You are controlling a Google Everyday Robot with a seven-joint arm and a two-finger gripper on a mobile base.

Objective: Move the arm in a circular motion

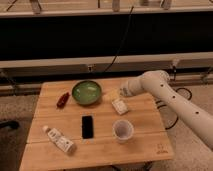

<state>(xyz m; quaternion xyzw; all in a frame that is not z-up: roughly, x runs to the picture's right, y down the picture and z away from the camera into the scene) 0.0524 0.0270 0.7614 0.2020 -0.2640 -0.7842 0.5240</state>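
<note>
- Camera view: the large glossy white robot arm [172,102] of thick rounded tubular segments reached in from the lower right and bent at a bulbous joint above the right rear part of the pale wooden bench [145,117].
- Its pale yellowish gripper [112,95] sat at the arm's tip, above the bench, to the right of the round green bowl [86,92] and above and behind a small whitish rectangular packet [119,106] — whether it touched either could not be told.
- Whether the gripper was spread or pressed together could not be told; nothing was plainly held in it.
- Elsewhere on the bench lay a small red object [63,99] left of the bowl, a flat black phone-like slab [87,126] in the middle, a white paper cup [123,130] standing upright toward the front, and a white bottle [60,140] on its side at the front left.
- Handling, as a judgement: the task's thing was the arm itself — rigid, heavy-looking and smooth — so there was nothing to take hold of; the circle would come from its own joints.
- The risk lay in the light, easily toppled things nearby: the bowl, the packet and the cup would slide or tip if the gripper swept low, so a circle traced higher above the bench looked safer.
</note>
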